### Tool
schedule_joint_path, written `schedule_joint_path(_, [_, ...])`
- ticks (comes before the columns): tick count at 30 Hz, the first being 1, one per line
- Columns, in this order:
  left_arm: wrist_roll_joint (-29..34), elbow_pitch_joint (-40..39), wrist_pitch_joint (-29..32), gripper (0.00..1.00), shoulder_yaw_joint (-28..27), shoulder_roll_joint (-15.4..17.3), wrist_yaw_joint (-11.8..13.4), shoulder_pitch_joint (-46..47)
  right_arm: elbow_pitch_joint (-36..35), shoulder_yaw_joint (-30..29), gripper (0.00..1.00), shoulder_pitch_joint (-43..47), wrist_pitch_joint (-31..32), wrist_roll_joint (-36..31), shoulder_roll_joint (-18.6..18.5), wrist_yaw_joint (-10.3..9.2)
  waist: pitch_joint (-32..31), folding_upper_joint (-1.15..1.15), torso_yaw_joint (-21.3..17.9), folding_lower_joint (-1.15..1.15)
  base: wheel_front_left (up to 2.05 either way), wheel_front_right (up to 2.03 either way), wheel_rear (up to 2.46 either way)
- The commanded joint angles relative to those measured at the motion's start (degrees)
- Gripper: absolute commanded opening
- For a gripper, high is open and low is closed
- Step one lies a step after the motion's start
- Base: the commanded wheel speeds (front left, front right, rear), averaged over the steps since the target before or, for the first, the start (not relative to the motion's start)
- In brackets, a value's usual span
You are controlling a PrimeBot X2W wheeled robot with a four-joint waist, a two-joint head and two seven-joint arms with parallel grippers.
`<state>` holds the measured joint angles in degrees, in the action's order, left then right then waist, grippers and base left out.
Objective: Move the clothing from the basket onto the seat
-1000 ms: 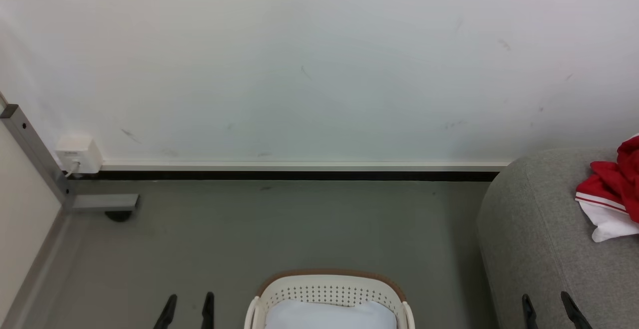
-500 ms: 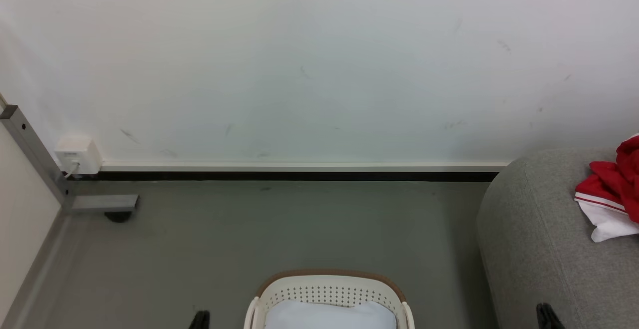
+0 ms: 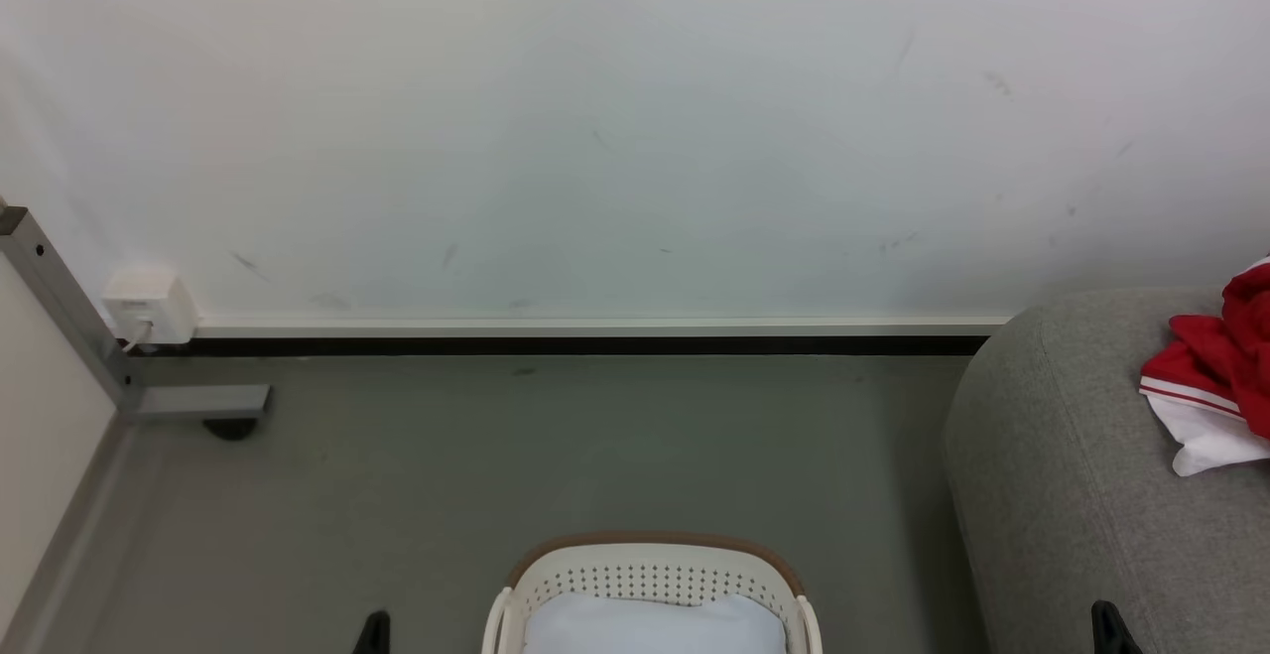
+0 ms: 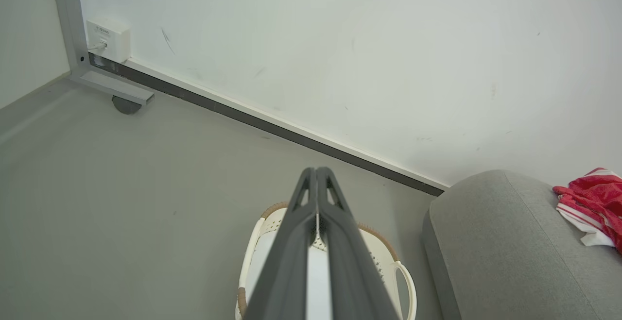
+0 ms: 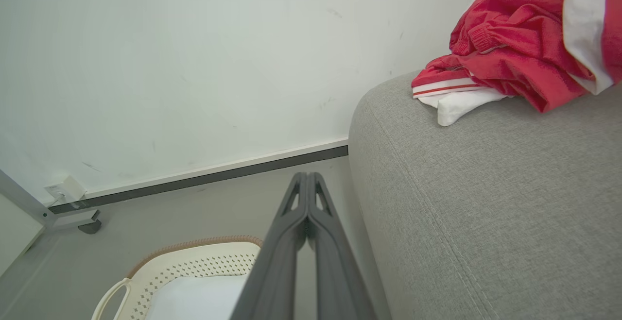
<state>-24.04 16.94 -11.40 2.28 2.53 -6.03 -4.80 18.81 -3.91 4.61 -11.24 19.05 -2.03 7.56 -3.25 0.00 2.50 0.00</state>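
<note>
The red clothing (image 3: 1215, 361) with white trim lies crumpled on top of the grey seat (image 3: 1072, 495) at the right; the right wrist view shows the clothing (image 5: 510, 58) up close on the seat (image 5: 486, 203). The white basket (image 3: 650, 560) with a brown rim stands on the floor at bottom centre, left of the seat. My left gripper (image 4: 316, 169) is shut and empty above the basket (image 4: 406, 281). My right gripper (image 5: 307, 174) is shut and empty between the basket (image 5: 194, 261) and the seat. In the head view only dark tips of the left gripper (image 3: 375, 629) and the right gripper (image 3: 1106, 624) show.
A plain pale blue-white cloth (image 3: 655, 624) lies in the basket. A white wall with a dark baseboard (image 3: 595, 345) stands behind. At the far left are a wall socket box (image 3: 149, 305) and a grey metal frame foot (image 3: 193, 401). Grey floor (image 3: 595, 456) lies between wall and basket.
Both grippers have dropped toward the bottom edge of the head view, from two spread fingers each to a single tip. The head view has shifted slightly.
</note>
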Motion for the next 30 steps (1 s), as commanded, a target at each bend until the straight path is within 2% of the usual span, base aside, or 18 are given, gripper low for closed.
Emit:
schedule_joint_path(1, [-3.33, -1.03, 0.69, 0.0, -0.59, 0.15, -0.17, 1.71, -1.23, -0.24, 0.0, -2.06, 0.58, 3.41, -0.48, -0.02, 0.06, 0.0, -0.04, 0.0, 0.0, 0.0, 0.0])
schedule_joint_path(30, [-26.97, -1.85, 6.91, 0.0, -3.58, 0.27, -0.66, 5.27, -2.72, -1.09, 0.0, -5.4, 6.75, 28.74, -0.73, -0.04, 0.92, 0.0, -0.67, 0.0, 0.0, 0.0, 0.0])
